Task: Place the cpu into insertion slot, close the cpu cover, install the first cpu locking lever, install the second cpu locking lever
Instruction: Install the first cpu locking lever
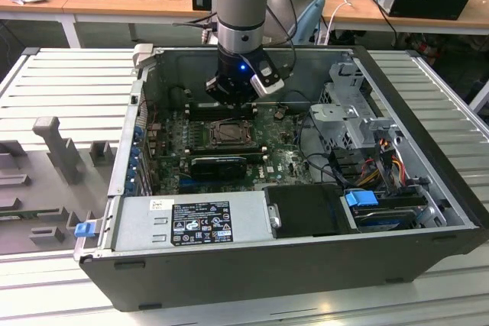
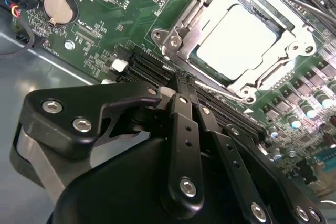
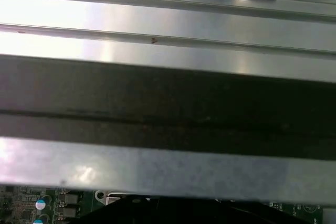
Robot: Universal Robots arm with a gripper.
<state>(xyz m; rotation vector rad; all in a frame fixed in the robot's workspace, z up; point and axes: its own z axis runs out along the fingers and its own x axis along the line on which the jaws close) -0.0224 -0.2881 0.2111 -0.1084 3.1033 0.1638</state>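
In the second wrist view the cpu (image 2: 239, 40) lies flat in the insertion slot (image 2: 173, 38), its pale face showing through the window of the cpu cover (image 2: 294, 51). The silvery cover lies down over it. A thin locking lever (image 2: 226, 90) runs along the socket's near side, and another lever (image 2: 294, 3) runs along the far side. My gripper (image 2: 182, 80) is shut, its black fingertips close to the near lever's end; I cannot tell whether they touch it. In the exterior view the gripper (image 1: 231, 101) hangs just behind the insertion slot (image 1: 229, 133) inside the open computer case.
Black memory slots (image 2: 152, 69) lie beside the fingertips, and a coin battery (image 2: 59, 8) sits further off. A black graphics card (image 1: 220, 164), a power supply (image 1: 195, 221), drive cages (image 1: 355, 116) and cables (image 1: 382, 162) crowd the case. The dark case wall (image 3: 168, 108) is close.
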